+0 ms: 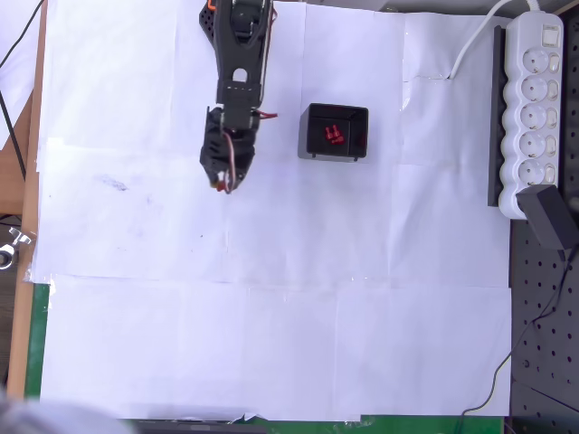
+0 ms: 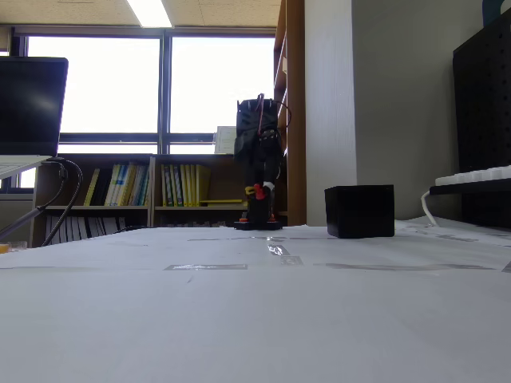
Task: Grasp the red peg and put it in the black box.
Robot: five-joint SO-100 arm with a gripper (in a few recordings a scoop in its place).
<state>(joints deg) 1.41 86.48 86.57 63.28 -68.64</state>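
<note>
In the overhead view my black gripper (image 1: 220, 183) points down over the white paper, left of the black box (image 1: 312, 136). The box is square and holds two red pegs (image 1: 333, 136). A small red peg (image 2: 256, 191) sits at my gripper's tip (image 2: 258, 194) in the fixed view, held above the table, and the fingers look shut on it. From overhead that peg is only a tiny reddish spot (image 1: 216, 185) under the fingers. The black box (image 2: 359, 211) stands to the right of the arm in the fixed view, apart from the gripper.
White paper sheets (image 1: 271, 298) cover the table. A white power strip (image 1: 534, 108) with a black adapter (image 1: 550, 217) lies along the right edge. A laptop (image 2: 30, 104) and cables stand at the left in the fixed view.
</note>
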